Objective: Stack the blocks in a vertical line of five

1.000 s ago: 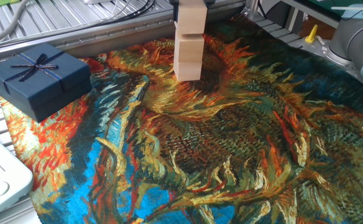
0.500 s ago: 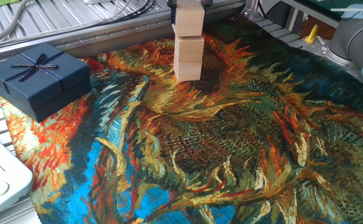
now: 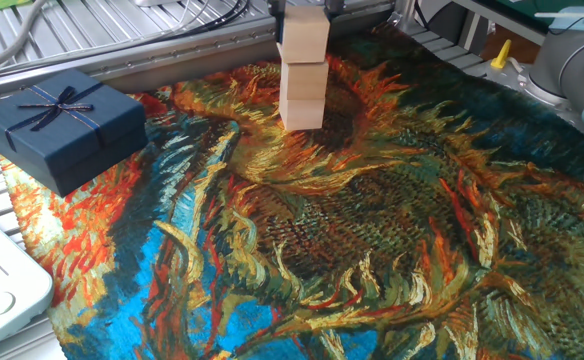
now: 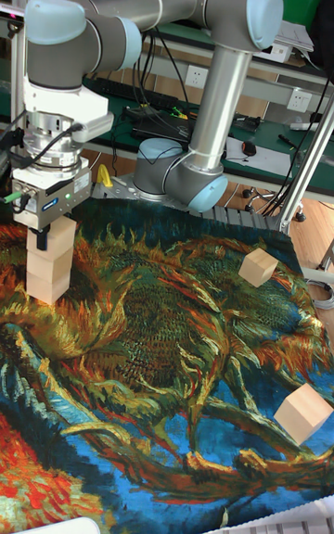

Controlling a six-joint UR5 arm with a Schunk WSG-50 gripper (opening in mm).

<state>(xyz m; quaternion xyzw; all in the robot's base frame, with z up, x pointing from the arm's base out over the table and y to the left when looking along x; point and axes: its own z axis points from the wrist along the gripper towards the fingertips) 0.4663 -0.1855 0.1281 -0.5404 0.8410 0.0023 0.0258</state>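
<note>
Blocks of pale wood stand in a short stack [image 4: 50, 265] at the far left of the painted cloth [image 3: 372, 230], over an orange sunflower swirl. In the tall fixed view the stack reads as three cubes: a bottom one on the cloth, a middle one, and a top block [image 4: 56, 233] that sits slightly askew from those under it. In the fixed view the same stack [image 3: 303, 75] runs up to the top edge, but all three of its cubes show.

The gripper [image 4: 44, 235] comes straight down onto the stack, its dark fingers [image 4: 42, 239] flanking the top block; whether they press it or stand just clear cannot be told. Above them are the grey wrist unit and the silver arm [image 4: 223, 61], which bends up and back down to its base behind the cloth.

Two more loose blocks lie well apart from the stack on the right side of the cloth: a tilted cube [image 4: 258, 266] farther back, and another cube [image 4: 303, 412] nearer the front edge.

A dark blue gift box [image 3: 62, 125] with a ribbon rests at the left border of the cloth, apart from the stack.
</note>
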